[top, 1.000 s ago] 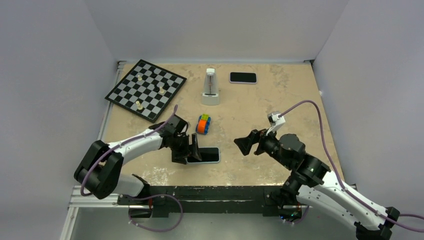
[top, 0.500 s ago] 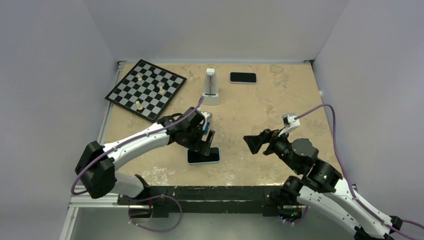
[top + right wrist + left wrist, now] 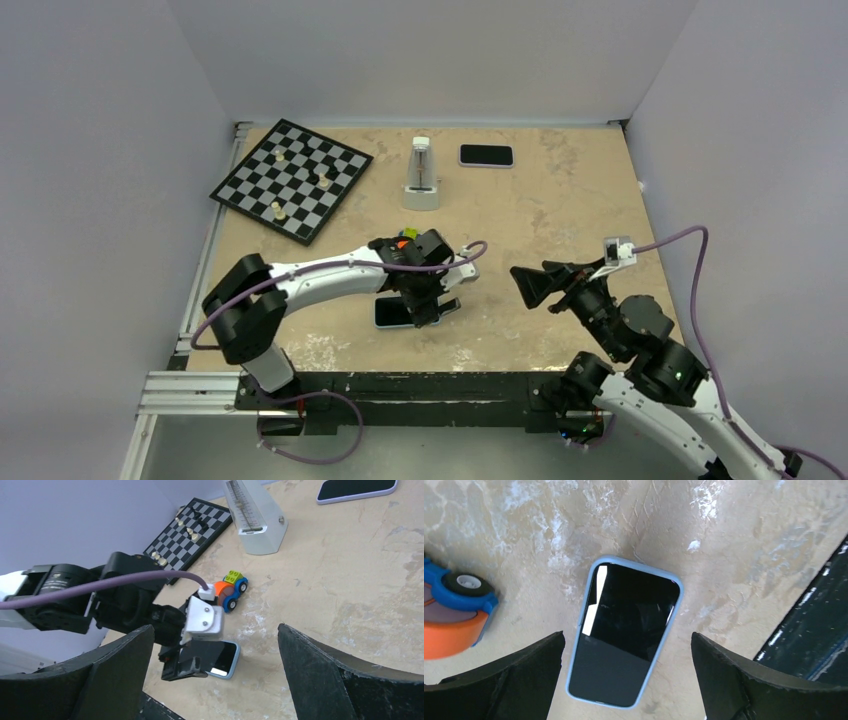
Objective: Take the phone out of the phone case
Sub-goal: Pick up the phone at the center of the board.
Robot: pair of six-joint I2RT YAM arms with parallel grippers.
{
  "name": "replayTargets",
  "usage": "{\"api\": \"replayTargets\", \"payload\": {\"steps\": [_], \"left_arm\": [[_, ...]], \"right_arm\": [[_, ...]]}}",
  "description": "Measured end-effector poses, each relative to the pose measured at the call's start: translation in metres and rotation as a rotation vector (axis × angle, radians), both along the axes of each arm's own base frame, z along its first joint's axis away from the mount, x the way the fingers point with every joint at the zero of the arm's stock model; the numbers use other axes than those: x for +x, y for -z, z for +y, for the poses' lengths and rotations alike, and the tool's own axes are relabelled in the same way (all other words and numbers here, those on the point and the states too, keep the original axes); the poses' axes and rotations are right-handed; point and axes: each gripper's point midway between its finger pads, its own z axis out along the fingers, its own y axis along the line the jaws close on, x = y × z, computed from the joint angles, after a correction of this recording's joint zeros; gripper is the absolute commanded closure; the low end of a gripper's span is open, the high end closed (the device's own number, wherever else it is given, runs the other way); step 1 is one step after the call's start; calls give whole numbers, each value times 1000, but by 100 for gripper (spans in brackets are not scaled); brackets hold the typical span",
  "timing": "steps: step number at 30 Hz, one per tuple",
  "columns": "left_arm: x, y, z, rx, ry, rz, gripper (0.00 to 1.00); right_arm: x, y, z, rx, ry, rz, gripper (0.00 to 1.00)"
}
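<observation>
The phone (image 3: 624, 635), black screen up, lies flat on the tan table inside its light blue phone case (image 3: 578, 630), near the front edge. My left gripper (image 3: 626, 645) hovers open right over it, one finger on each side of its long edges, touching nothing. In the top view the left gripper (image 3: 430, 300) covers the phone's right part, and the left part of the phone (image 3: 390, 313) shows. My right gripper (image 3: 530, 280) is raised to the right, open and empty. The right wrist view looks through the right gripper (image 3: 215, 627) at the phone (image 3: 225, 660).
An orange and blue toy car (image 3: 454, 615) sits just beyond the phone. Farther back are a white metronome (image 3: 421, 175), a second dark phone (image 3: 486, 155) and a chessboard (image 3: 290, 180) with a few pieces. The black front rail (image 3: 420, 385) runs close to the phone.
My left gripper swung right from the phone's left end to above its middle and right part, opening wider. The right arm drew back to the right, still open.
</observation>
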Motion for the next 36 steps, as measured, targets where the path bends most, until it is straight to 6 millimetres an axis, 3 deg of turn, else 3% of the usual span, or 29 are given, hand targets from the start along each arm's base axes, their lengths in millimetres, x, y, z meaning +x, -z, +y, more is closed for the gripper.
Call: {"api": "replayTargets", "payload": {"steps": [10,29,36], "left_arm": [[6,34,4,169,97,2,0],[42,46,-2,253,23,41,3],[35,46,3,224,-95,138,4]], "right_arm": [[-1,-6,-9,14,28,-18,2],[0,-7,-9,3,34,-19,2],[3,-8,-8,-5,38,-11,2]]}}
